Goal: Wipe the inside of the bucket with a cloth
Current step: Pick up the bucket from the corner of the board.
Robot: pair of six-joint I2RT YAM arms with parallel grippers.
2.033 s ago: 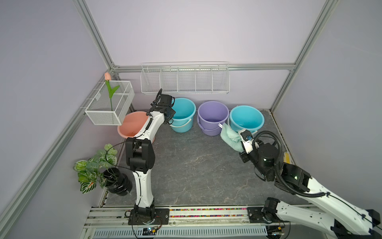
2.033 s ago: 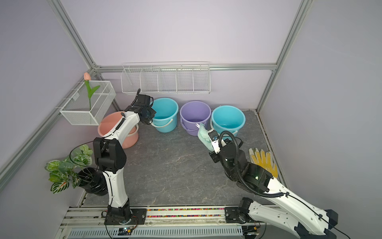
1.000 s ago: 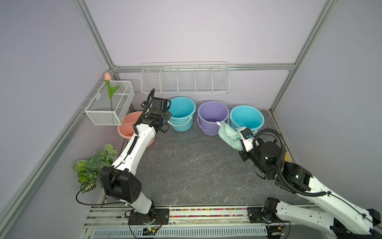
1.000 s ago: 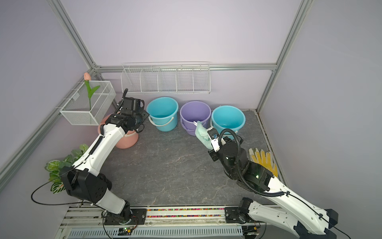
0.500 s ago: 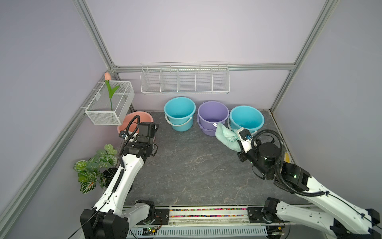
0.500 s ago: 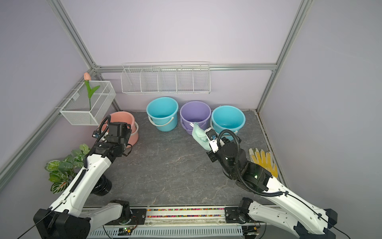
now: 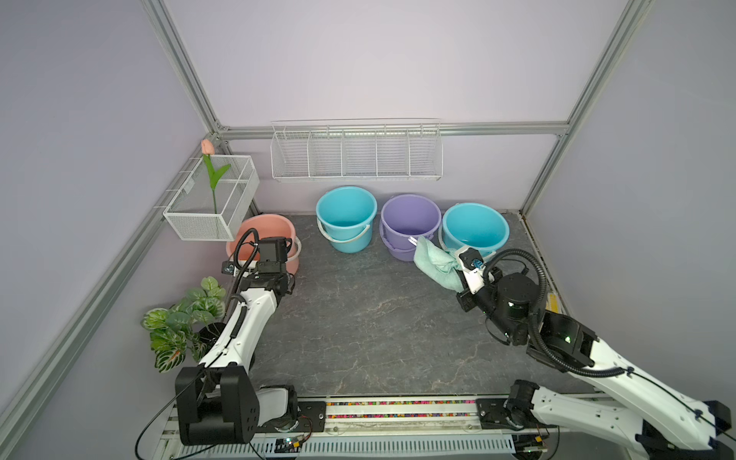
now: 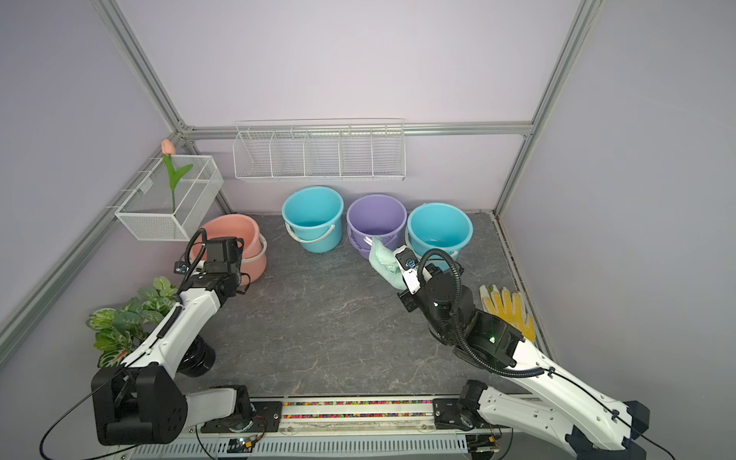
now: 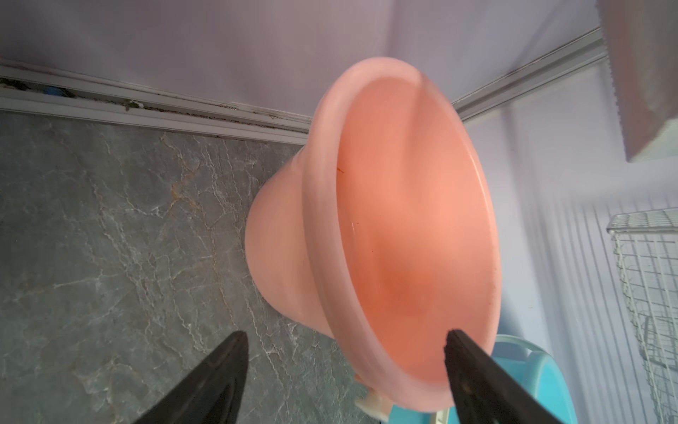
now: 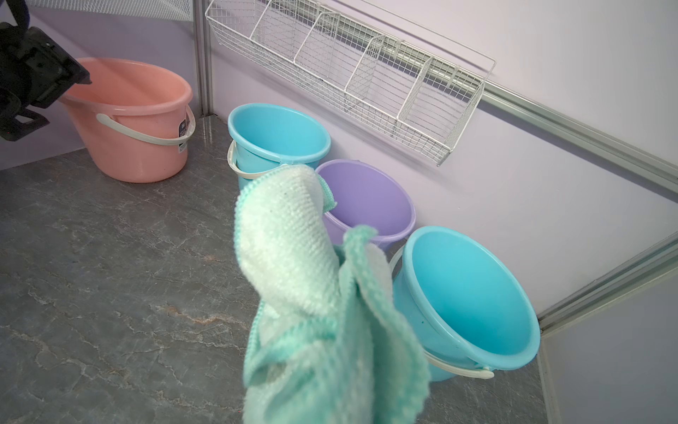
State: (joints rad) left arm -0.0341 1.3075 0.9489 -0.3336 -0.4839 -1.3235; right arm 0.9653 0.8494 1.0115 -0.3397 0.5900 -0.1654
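Drawn back to the pink bucket (image 9: 403,220) with the left gripper (image 9: 345,336), jaws now spread and empty, and farther along clenched on the cloth (image 7: 434,265) with the right gripper (image 7: 456,265), held up just before the purple bucket (image 7: 410,215), not yet inside, probably free to start wiping.
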